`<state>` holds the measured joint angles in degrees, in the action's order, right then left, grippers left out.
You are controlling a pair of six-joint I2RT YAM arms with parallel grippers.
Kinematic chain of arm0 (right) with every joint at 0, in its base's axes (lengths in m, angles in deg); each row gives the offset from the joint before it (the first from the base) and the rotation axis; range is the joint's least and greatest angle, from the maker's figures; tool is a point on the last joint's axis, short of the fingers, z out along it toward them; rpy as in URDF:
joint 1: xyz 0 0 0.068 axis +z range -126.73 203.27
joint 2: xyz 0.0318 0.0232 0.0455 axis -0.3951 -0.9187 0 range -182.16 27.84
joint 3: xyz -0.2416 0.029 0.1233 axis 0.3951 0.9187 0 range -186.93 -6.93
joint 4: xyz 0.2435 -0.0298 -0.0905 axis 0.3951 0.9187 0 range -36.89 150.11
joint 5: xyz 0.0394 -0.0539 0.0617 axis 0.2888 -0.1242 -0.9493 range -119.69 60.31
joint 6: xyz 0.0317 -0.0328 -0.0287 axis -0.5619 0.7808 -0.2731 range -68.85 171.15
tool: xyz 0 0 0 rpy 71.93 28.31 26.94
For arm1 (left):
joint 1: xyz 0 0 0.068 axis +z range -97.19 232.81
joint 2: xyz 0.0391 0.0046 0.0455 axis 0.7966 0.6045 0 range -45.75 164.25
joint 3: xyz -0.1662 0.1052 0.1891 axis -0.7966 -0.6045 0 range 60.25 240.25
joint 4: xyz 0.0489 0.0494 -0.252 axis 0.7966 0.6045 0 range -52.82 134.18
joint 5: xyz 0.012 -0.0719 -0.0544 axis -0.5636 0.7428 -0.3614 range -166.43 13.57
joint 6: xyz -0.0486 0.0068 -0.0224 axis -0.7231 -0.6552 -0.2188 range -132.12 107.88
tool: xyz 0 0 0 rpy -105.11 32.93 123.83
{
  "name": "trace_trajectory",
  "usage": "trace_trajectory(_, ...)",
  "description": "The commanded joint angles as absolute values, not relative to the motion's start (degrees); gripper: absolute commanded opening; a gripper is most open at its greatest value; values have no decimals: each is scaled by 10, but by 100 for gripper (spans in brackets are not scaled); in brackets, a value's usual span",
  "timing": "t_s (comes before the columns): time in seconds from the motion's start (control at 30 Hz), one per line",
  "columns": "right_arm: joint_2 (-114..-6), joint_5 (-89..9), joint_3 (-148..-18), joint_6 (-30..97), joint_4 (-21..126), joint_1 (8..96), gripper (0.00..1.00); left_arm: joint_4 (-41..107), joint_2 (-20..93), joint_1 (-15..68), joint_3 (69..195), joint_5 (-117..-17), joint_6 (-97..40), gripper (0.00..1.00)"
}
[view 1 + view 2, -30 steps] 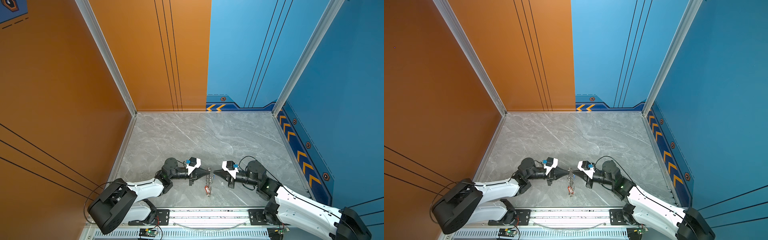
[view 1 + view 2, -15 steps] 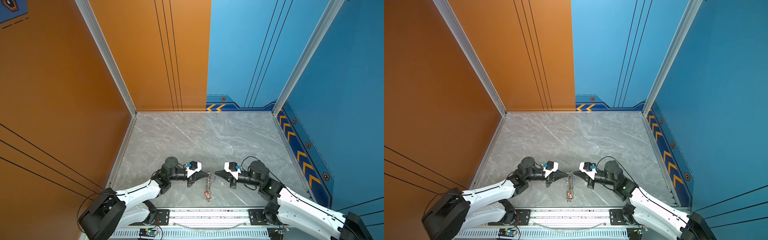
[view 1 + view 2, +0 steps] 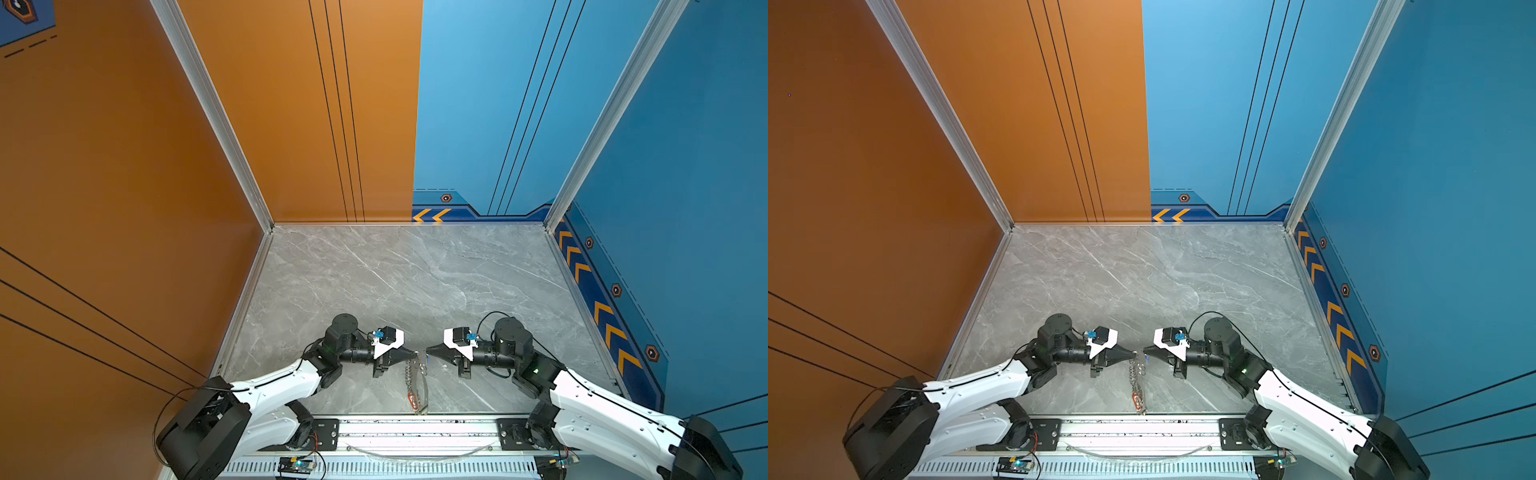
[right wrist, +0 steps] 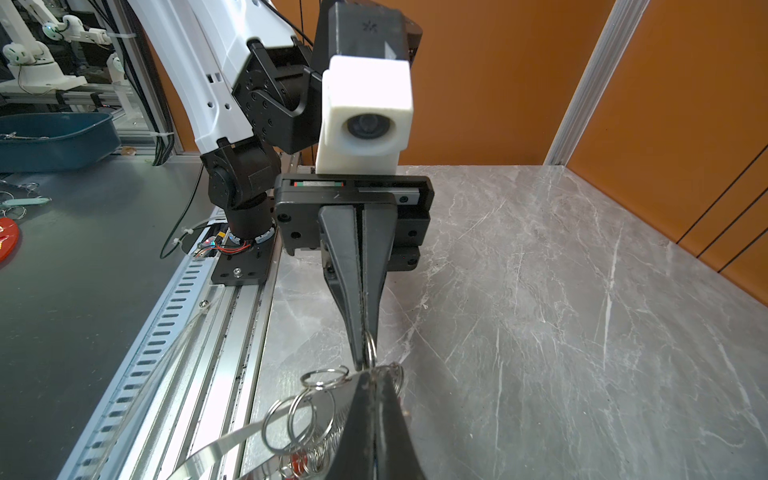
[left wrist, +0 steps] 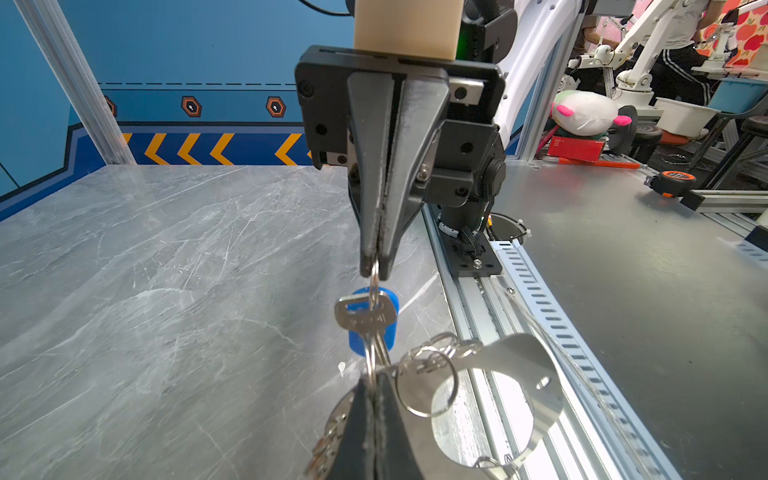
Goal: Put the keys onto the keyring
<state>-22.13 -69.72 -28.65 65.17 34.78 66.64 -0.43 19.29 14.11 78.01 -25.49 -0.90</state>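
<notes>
Pinching tip to tip above the grey marble desk (image 3: 395,282), my left hand (image 3: 417,354) is clamping a rim ring of the flat grey oval metal keyring (image 5: 515,357), which is trailing lengthwise toward the front rail (image 3: 415,428), while my right hand (image 3: 427,351) is clamping the ring of the blue-tagged silver key (image 5: 363,318) opposite.

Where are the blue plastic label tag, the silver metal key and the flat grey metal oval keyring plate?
blue plastic label tag (image 5: 356,342): left wrist view, exposed corner.
silver metal key (image 5: 354,318): left wrist view, flat head.
flat grey metal oval keyring plate (image 5: 513,353): left wrist view, solid band.
</notes>
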Motion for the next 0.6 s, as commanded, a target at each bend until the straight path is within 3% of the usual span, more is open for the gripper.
trace_trajectory(0.0, -229, -722, -313, 678, 366, 666, 0, 2, 189, 138, 792, -229, 4, 0)
trace_trajectory(0.57, -240, -692, -334, 704, 372, 639, 0, 3, 200, 188, 832, -268, 33, 0)
